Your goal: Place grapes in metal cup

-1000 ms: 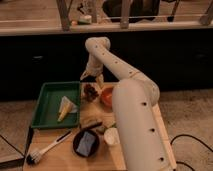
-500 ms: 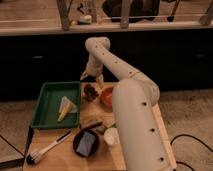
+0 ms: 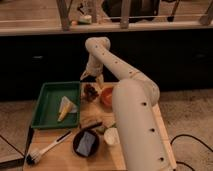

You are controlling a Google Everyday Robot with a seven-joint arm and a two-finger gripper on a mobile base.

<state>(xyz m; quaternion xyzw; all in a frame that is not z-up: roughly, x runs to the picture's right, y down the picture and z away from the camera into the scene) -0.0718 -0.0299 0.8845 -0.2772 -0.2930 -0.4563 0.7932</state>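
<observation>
The grapes (image 3: 90, 92) are a small dark reddish bunch lying on the wooden table, just right of the green tray (image 3: 46, 106) and left of the orange bowl (image 3: 107, 96). My gripper (image 3: 91, 75) hangs at the end of the white arm, right above and behind the grapes, near the table's far edge. The metal cup does not show; my arm covers much of the table's right side.
The green tray holds a pale yellow-white wedge (image 3: 65, 107). A black dish with a blue-grey item (image 3: 87, 142) sits at the front, with a white cup (image 3: 111, 135) beside it and a white-handled brush (image 3: 47, 148) to the left. A dark counter runs behind the table.
</observation>
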